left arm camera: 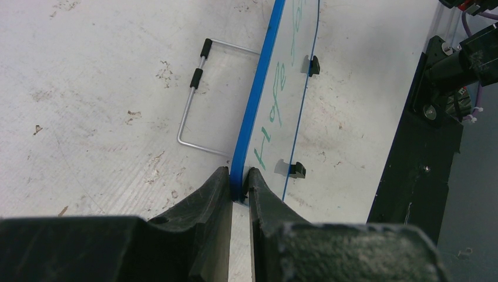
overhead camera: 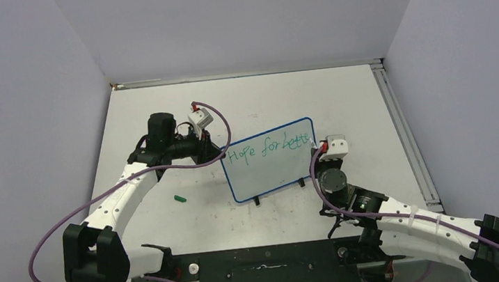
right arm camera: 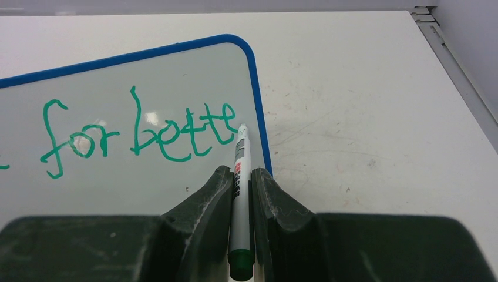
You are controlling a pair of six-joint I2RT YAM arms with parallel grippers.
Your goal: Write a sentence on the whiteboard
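Observation:
The whiteboard stands tilted on two black feet mid-table, white with a blue frame. The sentence in green reads "Hope for bette" along its top line. My left gripper is shut on the whiteboard's left edge; in the left wrist view the blue frame sits pinched between the two black fingers of the left gripper. My right gripper is shut on a white marker with a green end. The marker's tip rests at the board just right of the last "e".
A small green marker cap lies on the table left of the board. A wire stand props the board from behind. A metal rail runs along the table's right edge. Black base plate sits at the near edge.

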